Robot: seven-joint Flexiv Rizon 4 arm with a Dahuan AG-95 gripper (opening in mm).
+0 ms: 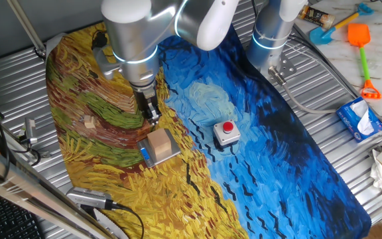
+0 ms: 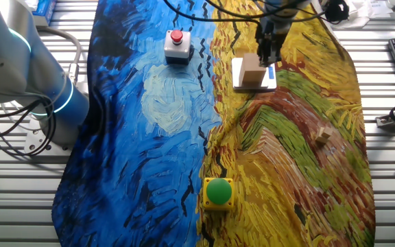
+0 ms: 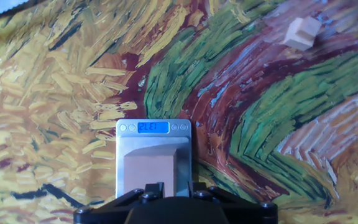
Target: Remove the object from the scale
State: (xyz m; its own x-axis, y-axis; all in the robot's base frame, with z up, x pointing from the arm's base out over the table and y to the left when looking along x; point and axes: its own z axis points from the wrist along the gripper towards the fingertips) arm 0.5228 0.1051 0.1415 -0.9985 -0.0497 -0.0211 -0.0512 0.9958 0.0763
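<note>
The claw [image 1: 154,117] hangs just above the block [image 1: 161,142]; whether its jaws are wide or narrow cannot be told. The block sits on the scale [image 3: 188,158], display lit blue. Around lies a painted cloth [image 1: 277,166] over a ribbed metal table [image 1: 18,79]

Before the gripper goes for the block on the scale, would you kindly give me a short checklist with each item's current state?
1. Block sits on the scale: ok.
2. Gripper above the block, not gripping: ok.
3. Fingers open or shut: open, how wide cannot tell.
4. Gripper centred over the block in the hand view: no, block sits left of centre.
5. Small wooden piece and red-button box well apart from the scale: ok.
</note>
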